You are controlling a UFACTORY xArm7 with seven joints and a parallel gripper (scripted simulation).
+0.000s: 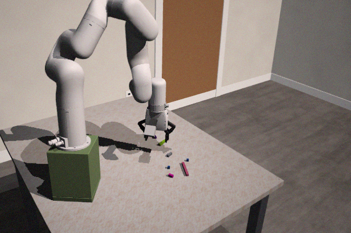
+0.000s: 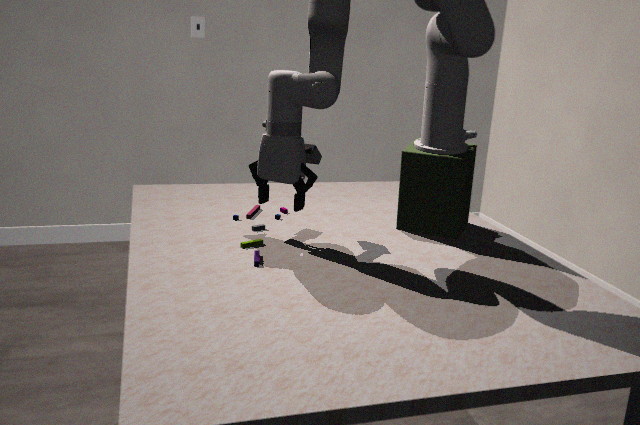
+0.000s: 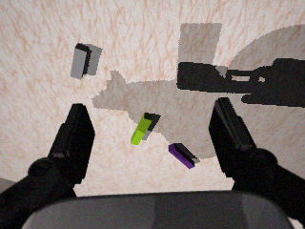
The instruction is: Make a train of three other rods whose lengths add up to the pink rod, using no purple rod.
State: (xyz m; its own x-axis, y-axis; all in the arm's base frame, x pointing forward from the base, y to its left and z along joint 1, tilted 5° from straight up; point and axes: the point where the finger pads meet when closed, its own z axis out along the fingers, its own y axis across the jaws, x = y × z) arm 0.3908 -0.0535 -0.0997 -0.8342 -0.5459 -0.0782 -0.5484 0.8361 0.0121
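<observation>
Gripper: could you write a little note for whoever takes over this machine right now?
Gripper: open, holding nothing, above the table near the lime rod.
Where things are: lime and purple rod near each other; grey rod between lime and the pink rod; two blue rods and the magenta rod near pink.
Done: no train yet; the rods lie apart.
Left: lay lime, grey and one blue end to end, straight; keep the others clear of it; let go.
</observation>
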